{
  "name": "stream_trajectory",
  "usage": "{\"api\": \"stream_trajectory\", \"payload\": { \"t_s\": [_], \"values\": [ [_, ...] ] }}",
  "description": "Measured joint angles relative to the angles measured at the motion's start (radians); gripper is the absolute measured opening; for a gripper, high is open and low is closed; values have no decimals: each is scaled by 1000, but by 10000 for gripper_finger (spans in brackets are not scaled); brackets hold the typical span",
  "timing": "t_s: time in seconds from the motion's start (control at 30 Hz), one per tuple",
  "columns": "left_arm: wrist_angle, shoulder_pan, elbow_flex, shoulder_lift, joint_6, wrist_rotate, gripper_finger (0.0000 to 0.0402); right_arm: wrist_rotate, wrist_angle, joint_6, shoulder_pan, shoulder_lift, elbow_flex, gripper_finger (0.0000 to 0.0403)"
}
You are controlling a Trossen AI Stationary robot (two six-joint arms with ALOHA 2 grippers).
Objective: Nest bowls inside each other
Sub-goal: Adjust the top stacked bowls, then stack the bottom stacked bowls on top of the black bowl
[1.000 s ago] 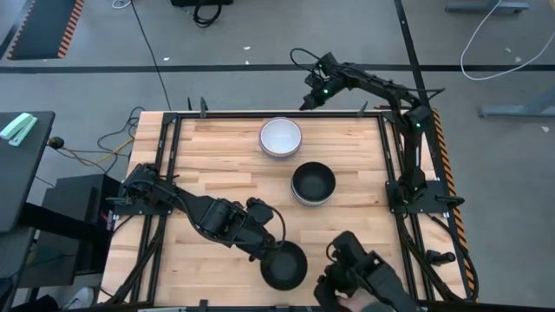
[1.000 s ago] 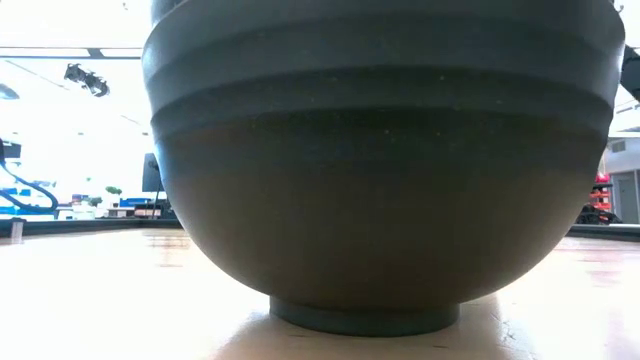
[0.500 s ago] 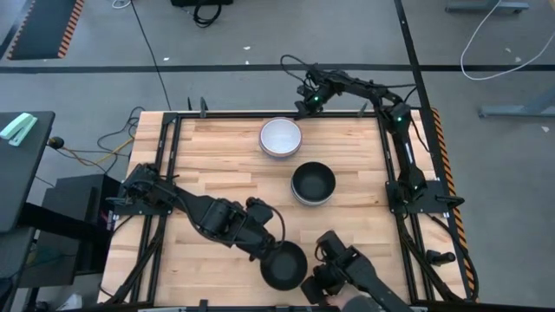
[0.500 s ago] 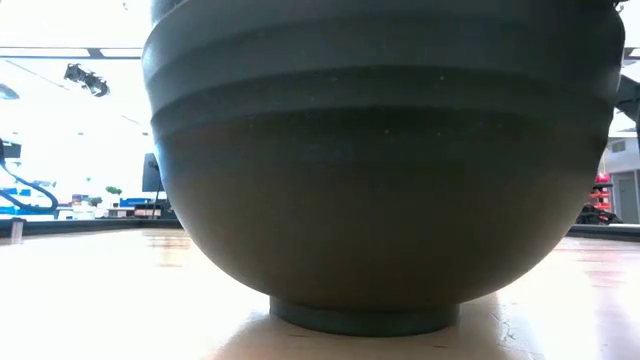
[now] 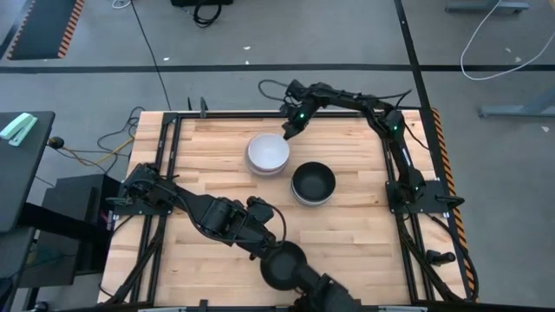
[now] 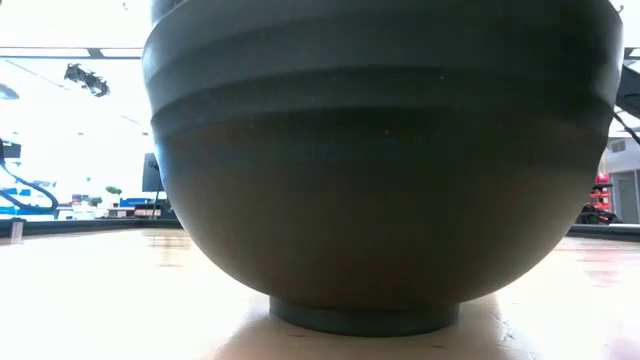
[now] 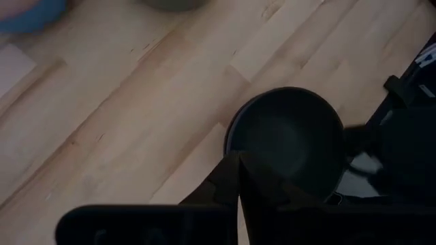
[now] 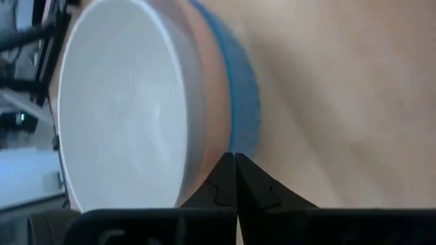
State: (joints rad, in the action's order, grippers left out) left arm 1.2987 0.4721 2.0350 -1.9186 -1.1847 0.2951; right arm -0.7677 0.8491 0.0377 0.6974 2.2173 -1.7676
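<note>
The white-topped bowl stack (image 5: 267, 154) sits at upper centre of the high view, the dark bowl stack (image 5: 312, 183) just beside it. The right gripper (image 5: 287, 130) — fingers pressed together — is pushing the white stack at its rim; merging appears next, requiring a grip. The left gripper (image 5: 263, 243), fingers together, waits above the black bowl (image 5: 284, 265) at the bottom.

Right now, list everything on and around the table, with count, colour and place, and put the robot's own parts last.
White bowl stack: one stack, white bowl on top with pink-orange and blue rims under it in the right wrist view, far centre of the table.
Black bowl stack: one stack, black with a paler rim below, mid-table, right of the white stack.
Black bowl: one, black, near edge of the table, filling the low view.
Table: one, pale wood in a black frame.
Left gripper: shut, well above the near black bowl.
Right gripper: shut, at the far rim of the white stack.
</note>
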Motion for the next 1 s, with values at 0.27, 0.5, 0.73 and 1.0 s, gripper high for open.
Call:
{"api": "stream_trajectory", "payload": {
  "t_s": [0.27, 0.5, 0.73, 1.0],
  "values": [
    [-1, 9, 0, 0, -2, 0, 14, 23, 22, -13, -103, -1, 0, 0],
    [-9, 18, 0, 0, -20, 0, 30, 37, 27, -22, -167, -1, 0, 0],
    [-38, 20, 0, 0, -27, 0, 11, 37, 33, -38, -192, -5, 0, 0],
    [-93, 19, 0, -46, 21, -60, 24, 134, 160, -122, -149, -147, 1, 2]
  ]
}}
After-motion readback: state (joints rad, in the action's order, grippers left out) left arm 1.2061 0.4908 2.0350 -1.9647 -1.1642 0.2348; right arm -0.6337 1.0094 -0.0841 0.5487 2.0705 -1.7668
